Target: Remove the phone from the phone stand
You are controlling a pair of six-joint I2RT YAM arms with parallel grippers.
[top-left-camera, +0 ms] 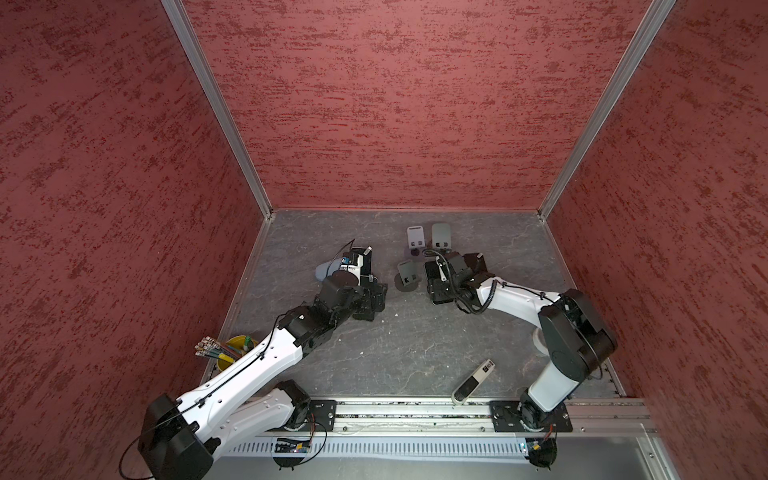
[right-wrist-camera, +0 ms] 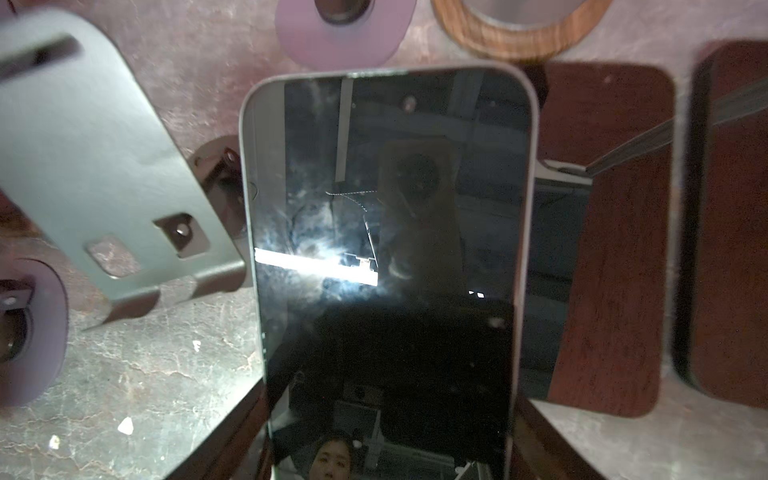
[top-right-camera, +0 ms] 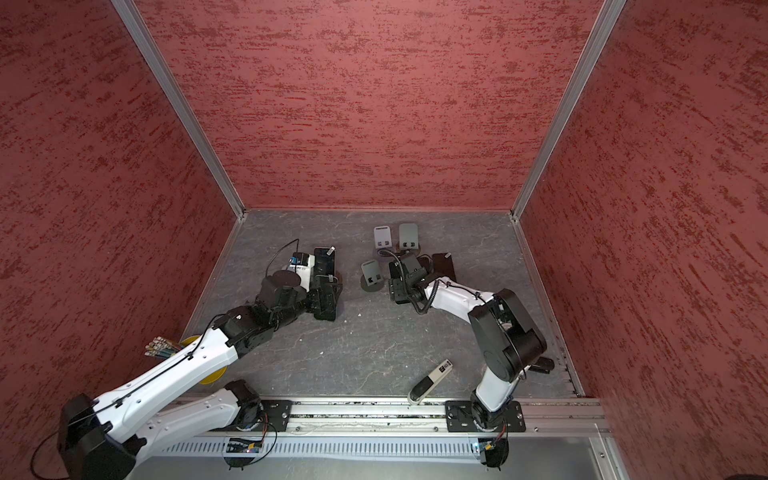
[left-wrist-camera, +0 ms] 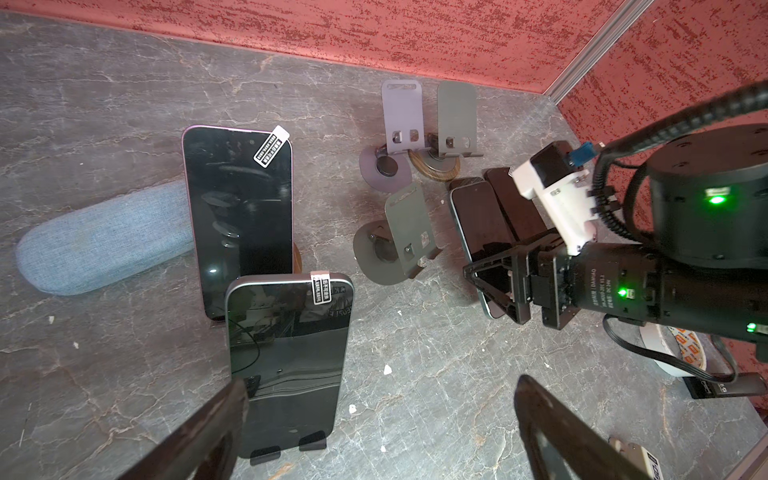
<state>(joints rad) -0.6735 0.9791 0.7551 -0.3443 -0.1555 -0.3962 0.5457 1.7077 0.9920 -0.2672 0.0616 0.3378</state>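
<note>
Just ahead of the left gripper [left-wrist-camera: 382,384], whose jaws are spread wide with nothing between them, a grey-rimmed phone [left-wrist-camera: 291,353] leans on its phone stand [left-wrist-camera: 286,449], its bottom edge caught behind two black lips. Behind it a pink-rimmed phone [left-wrist-camera: 239,216] leans on a second stand, with a blue fabric case [left-wrist-camera: 104,241] beside it. Farther across the table [left-wrist-camera: 415,395], three empty stands [left-wrist-camera: 409,232] sit between the arms. Past them the right gripper [right-wrist-camera: 392,415] is closed part-way on a third phone [right-wrist-camera: 386,208], one finger on each long edge, holding it over the edge of the flat phones [right-wrist-camera: 602,249].

The grey-rimmed phone looks like the next one to free. It should behave as a stiff, fairly light slab with a slick glass face and a breakable screen. The hold therefore belongs across the two long rim edges, above the lips, firm but not hard. It probably needs to rise before it comes back, or the lips may drag the stand along.
</note>
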